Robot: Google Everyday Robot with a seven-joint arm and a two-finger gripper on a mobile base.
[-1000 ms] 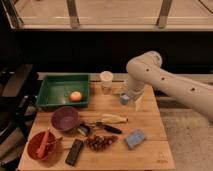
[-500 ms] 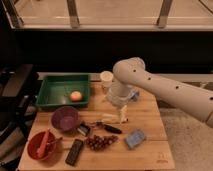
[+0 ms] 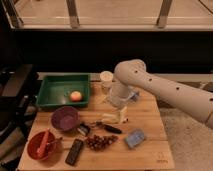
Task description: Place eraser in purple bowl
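The eraser [image 3: 75, 151], a flat black block, lies near the wooden table's front edge, left of centre. The purple bowl [image 3: 65, 118] stands upright just behind it, to the left, and looks empty. My gripper [image 3: 121, 113] hangs from the white arm over the middle of the table. It is to the right of the bowl and well behind and to the right of the eraser, touching neither. It is high above a yellowish item [image 3: 112, 119] and the black-handled knife [image 3: 107, 128].
A green tray [image 3: 46, 91] with an orange fruit [image 3: 75, 96] sits back left, and a white cup [image 3: 106, 79] beside it. A red-orange bowl [image 3: 42, 145] stands front left. Grapes [image 3: 100, 142] lie beside the eraser, and a light-blue block [image 3: 135, 138] lies front right.
The arm has swung left from the table's back right and come down over the middle of the table. The objects on the table have not moved.
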